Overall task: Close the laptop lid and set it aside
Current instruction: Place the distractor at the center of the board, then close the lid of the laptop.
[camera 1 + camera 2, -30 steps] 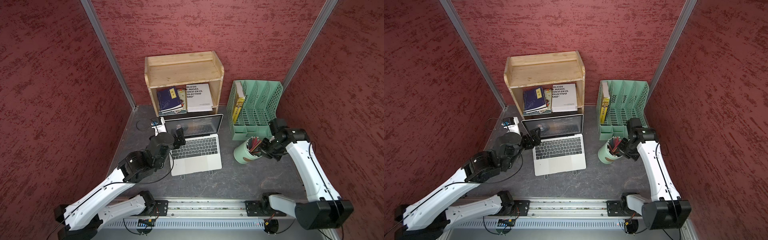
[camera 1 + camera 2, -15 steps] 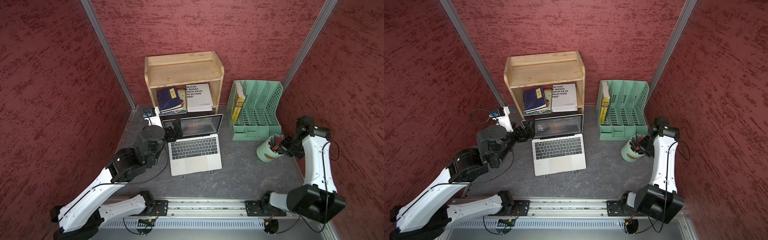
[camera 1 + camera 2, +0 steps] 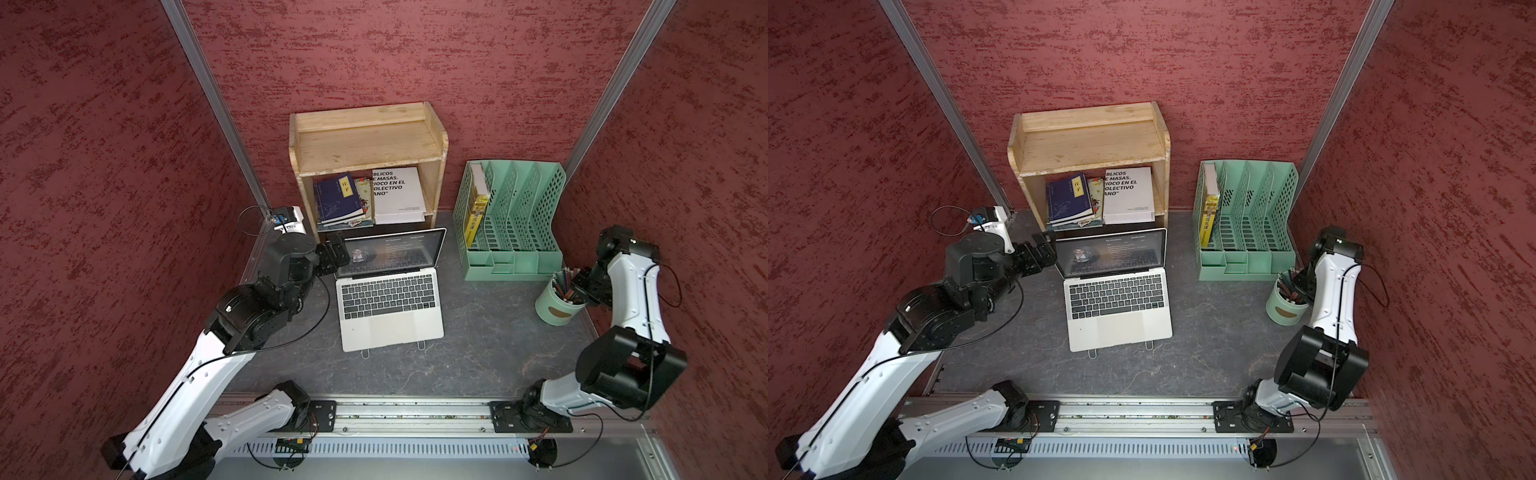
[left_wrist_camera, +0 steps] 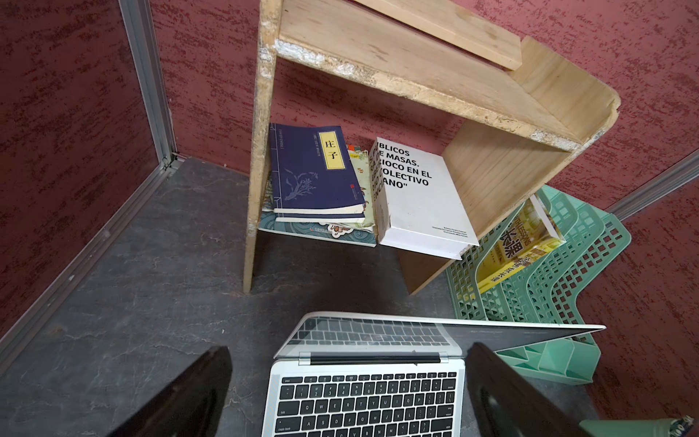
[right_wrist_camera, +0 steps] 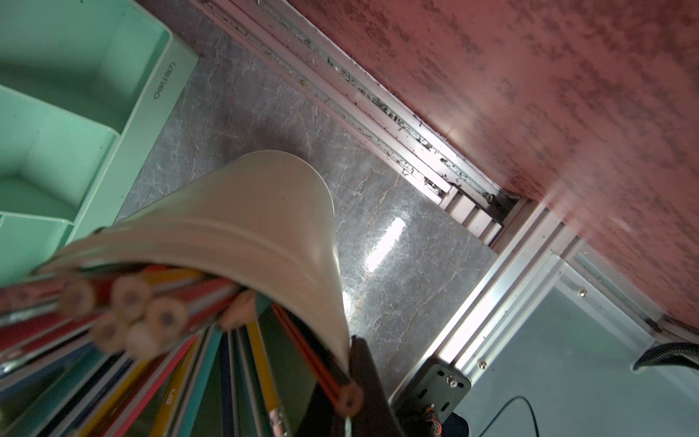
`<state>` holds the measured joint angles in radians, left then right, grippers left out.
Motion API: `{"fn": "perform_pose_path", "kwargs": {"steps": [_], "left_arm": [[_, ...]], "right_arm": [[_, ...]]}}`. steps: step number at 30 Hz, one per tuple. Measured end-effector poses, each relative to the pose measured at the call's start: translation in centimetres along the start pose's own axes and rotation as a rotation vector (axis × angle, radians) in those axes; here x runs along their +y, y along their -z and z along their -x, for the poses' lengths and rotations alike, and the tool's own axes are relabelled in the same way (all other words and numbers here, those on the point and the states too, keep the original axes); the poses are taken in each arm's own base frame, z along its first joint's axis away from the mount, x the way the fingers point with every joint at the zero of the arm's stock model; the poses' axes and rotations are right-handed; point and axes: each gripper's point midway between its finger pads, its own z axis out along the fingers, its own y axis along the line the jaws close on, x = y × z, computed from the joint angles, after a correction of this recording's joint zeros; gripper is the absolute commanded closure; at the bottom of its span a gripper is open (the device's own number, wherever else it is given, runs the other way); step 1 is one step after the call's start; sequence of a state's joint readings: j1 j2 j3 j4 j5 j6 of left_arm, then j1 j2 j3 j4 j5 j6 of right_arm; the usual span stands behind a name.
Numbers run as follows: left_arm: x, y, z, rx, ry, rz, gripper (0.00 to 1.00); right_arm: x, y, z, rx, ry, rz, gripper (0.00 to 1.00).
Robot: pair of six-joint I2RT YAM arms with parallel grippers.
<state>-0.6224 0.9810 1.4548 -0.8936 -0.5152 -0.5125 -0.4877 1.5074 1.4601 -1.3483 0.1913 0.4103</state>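
1. The left end effector (image 3: 337, 254) stood with its jaws spread wide and nothing between them, just in front of the left leg of the pale wooden two-tier shelf (image 3: 365, 141).
2. The right end effector (image 3: 582, 286) was clamped on the rim of a round mint-green pencil cup (image 3: 559, 307). It was well off to the right of the shelf, beyond the mint-green slotted plastic file rack (image 3: 511, 224). Whether the cup's base touched the dark grey stone-patterned table (image 3: 478, 332) could not be told.
3. The thin silver-white laptop (image 3: 395, 328) lay open on the table directly in front of the shelf. Its black-bordered lid (image 3: 390, 253) was raised and leaned back toward the books (image 3: 336, 197) on the shelf's lower level.
4. The lid lay to the right of the left end effector, with its left edge just beside the fingers (image 4: 181, 393). Its long axis ran parallel to the shelf's front. The left arm was plainly the nearer one, so closing the lid probably falls to it, by pressing the top edge away from the shelf.
5. No view showed the lid's silver back. No finger touched the lid. The left wrist view cut off both fingers and the laptop's near half. Of any support under the laptop, only two wire loops (image 3: 365, 353) showed, at the edge farthest from the shelf.
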Motion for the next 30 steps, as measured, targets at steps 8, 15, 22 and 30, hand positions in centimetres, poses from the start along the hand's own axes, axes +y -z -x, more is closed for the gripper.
{"fn": "perform_pose_path", "kwargs": {"steps": [8,15,22,30], "left_arm": [[1.6,-0.1,0.7,0.053,0.090,0.030,0.00],[3.5,-1.7,-1.0,0.184,0.225,0.073,0.00],[5.2,-2.3,-1.7,0.284,0.403,0.102,0.00],[4.1,-2.3,0.2,0.313,0.518,0.028,0.00]], "right_arm": [[1.1,-1.8,1.3,-0.005,0.001,0.011,0.92],[2.0,-2.1,1.9,-0.030,-0.011,0.055,0.23],[1.7,-0.2,1.9,-0.082,-0.042,0.091,0.01],[2.0,8.5,2.0,-0.274,-0.137,0.288,0.02]]}}
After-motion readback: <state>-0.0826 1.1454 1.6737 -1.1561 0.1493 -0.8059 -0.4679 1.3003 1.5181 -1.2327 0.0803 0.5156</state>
